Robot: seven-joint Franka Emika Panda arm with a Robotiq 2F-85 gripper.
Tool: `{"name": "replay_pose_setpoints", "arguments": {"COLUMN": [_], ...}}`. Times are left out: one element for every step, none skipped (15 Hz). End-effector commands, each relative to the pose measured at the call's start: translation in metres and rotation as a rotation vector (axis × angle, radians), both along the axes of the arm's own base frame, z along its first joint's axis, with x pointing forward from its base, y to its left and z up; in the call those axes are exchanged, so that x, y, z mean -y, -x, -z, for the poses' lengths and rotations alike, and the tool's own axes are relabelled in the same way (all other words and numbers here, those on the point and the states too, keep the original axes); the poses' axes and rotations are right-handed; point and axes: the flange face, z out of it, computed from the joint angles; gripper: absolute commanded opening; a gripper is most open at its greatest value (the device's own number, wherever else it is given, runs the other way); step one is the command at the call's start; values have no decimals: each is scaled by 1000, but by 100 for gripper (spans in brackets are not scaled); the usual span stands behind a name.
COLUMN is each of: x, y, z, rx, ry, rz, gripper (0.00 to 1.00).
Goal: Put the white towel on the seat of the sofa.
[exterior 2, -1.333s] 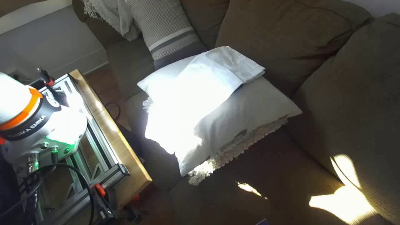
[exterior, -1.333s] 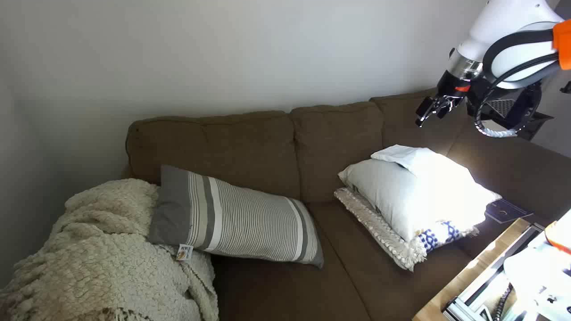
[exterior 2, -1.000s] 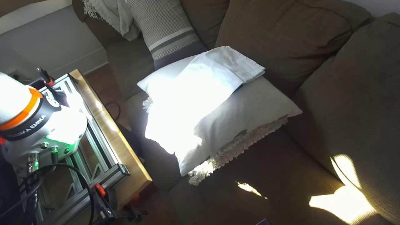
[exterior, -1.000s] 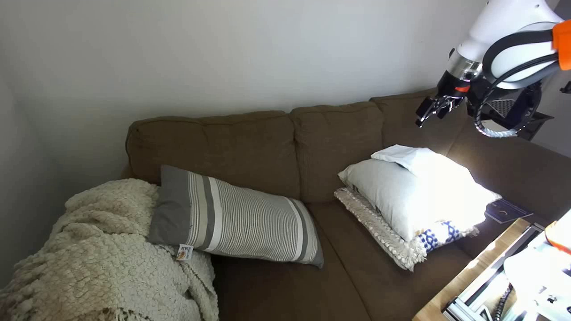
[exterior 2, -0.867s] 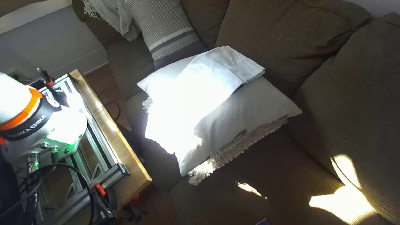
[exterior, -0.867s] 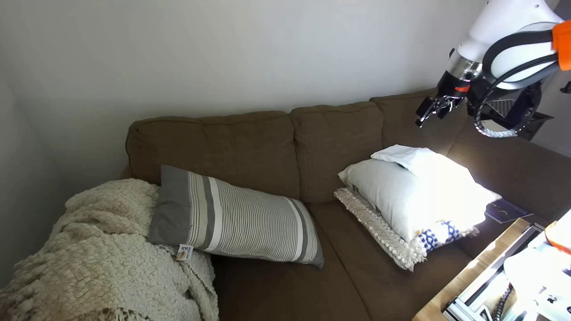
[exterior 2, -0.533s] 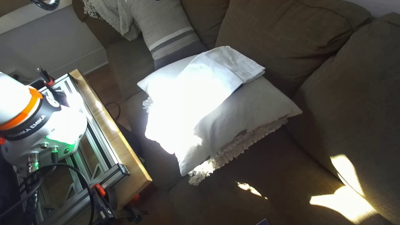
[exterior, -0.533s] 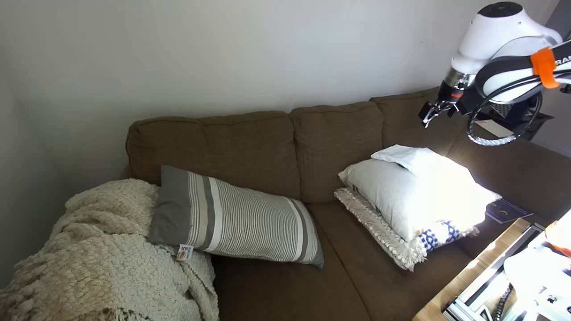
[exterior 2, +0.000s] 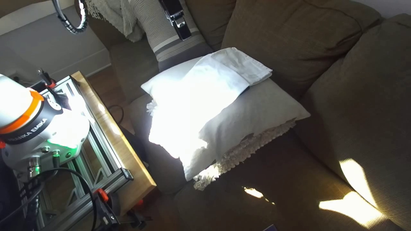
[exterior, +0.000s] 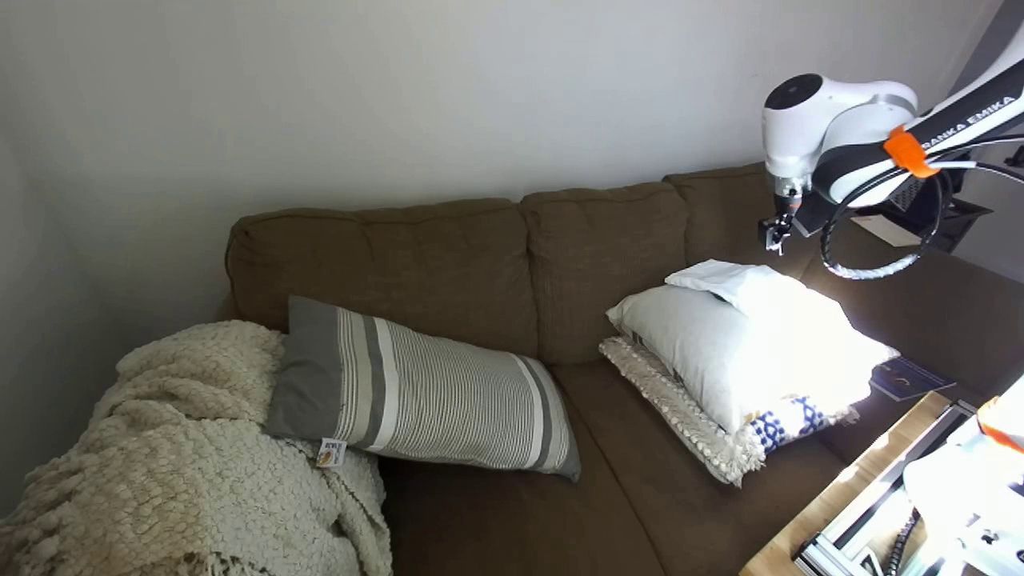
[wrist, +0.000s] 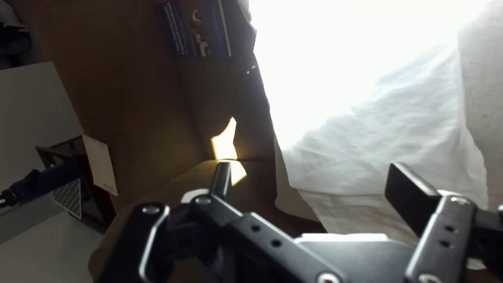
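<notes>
Grey wall [exterior: 400, 104], baseboard [exterior 2: 97, 63], brown floor [exterior 2: 106, 81]; patches of light [exterior 2: 356, 207]

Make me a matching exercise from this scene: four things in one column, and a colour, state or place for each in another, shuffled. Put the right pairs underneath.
Things:
1. Towel
2. Gripper
3. Seat
4. Blanket

Colour, state or place:
A. open, holding nothing
B. cream and chunky
C. lying on a pillow
D. brown

Pairs: 1-C, 2-A, 3-D, 4-B
</notes>
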Motion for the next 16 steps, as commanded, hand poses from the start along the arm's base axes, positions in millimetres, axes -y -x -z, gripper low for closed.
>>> {"name": "replay_pose_setpoints", "arguments": {"x": [-11,-18,-24,-31,-36,-39,-41,-43,-44,-42,-40,-37,-36,-36,-34,-33], "y": [-34,-40,-49,-56,-63,-69,-76,-84,-90,-96,-101,-106,-111,-115,-118,-121], "z": [48,59,69,79,87,95,103,112,118,125,132,139,146,151,155,159], "rx": [-131,-161,-185,-203,-212,-222,-231,-243,-253,-268,-281,-295,-310,-325,-338,-348], "ry": [16,9,2,-25,-23,-28,-35,-27,-23,-22,-30,-25,-43,-37,-31,-36], "rz": [20,10,-7,-33,-42,-55,-70,-88,-99,-99,-99,-101,-107,-110,-113,-116], "gripper": [100,100,100,100,100,100,100,100,100,100,100,100,100,100,98,97]}}
